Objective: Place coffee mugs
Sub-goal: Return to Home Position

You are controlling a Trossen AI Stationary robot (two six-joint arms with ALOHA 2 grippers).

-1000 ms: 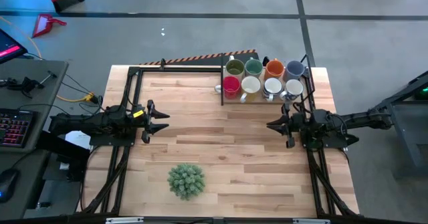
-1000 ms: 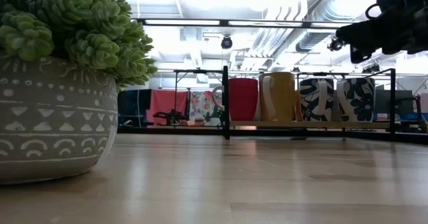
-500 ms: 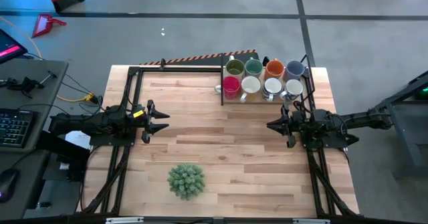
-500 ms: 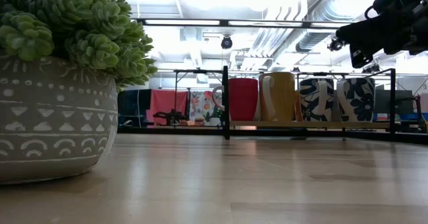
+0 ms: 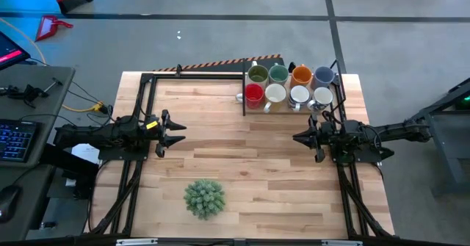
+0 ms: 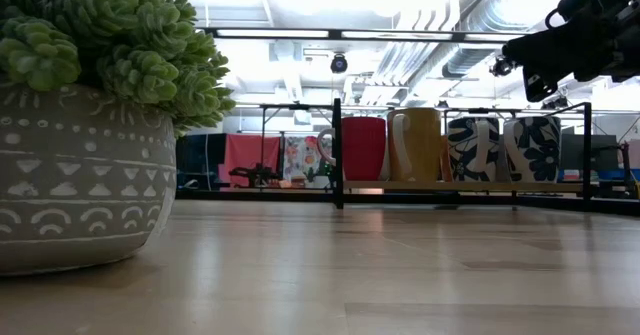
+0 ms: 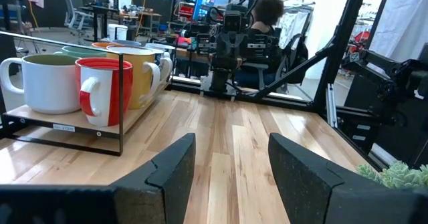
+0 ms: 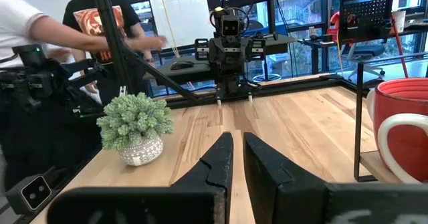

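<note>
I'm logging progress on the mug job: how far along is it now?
Done: all eight coffee mugs stand in two rows of four on the black-framed shelf at the corner of the table nearest the right arm. In hand: nothing; the left gripper is open, the right gripper shut, each empty above its own side. Left: no mug to place; only the potted succulent stands elsewhere.
</note>
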